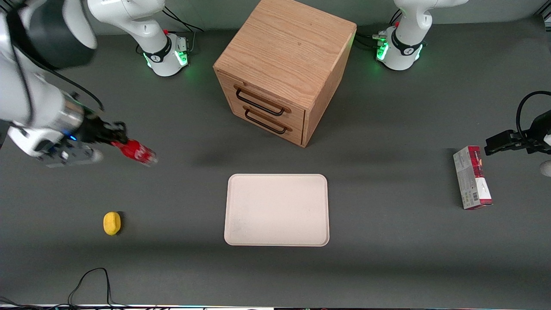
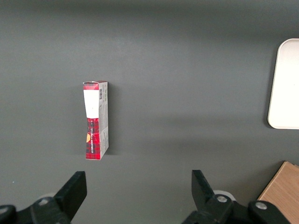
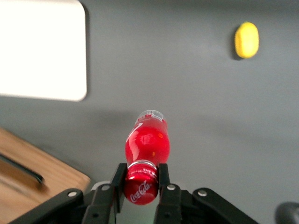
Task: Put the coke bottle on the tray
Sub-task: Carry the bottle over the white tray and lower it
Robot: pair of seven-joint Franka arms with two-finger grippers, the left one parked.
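Right now the right arm's black two-finger gripper (image 1: pixel 112 134) hangs above the dark grey table (image 1: pixel 387 258) at the working arm's end, its 2 fingers (image 3: pixel 164 179) pinching the small red coke bottle (image 1: pixel 137 151) with white script at the cap end. The bottle is clear of the table and hangs nearly upright, its clear base pointing down and away from the gripper. The large flat cream-white rectangular tray (image 1: pixel 277 236) with rounded corners lies well apart from it, toward the middle of the table and nearer the front camera than the wooden 2-drawer cabinet (image 1: pixel 284 64).

By my reading the step in hand is the carry to the tray. With only the neck gripped, the body could swing, so a smooth, unhurried sweep seems wise. Keeping enough height to clear the tray's low raised rim matters, as does stopping over the bare middle, not the edge. Since the bottle is held nearly upright, keeping it so while lowering would help; a round bottle released askew may roll. The small yellow lemon-like lump (image 1: pixel 112 223) and the red-and-white carton (image 1: pixel 472 177) both lie off the likely path.
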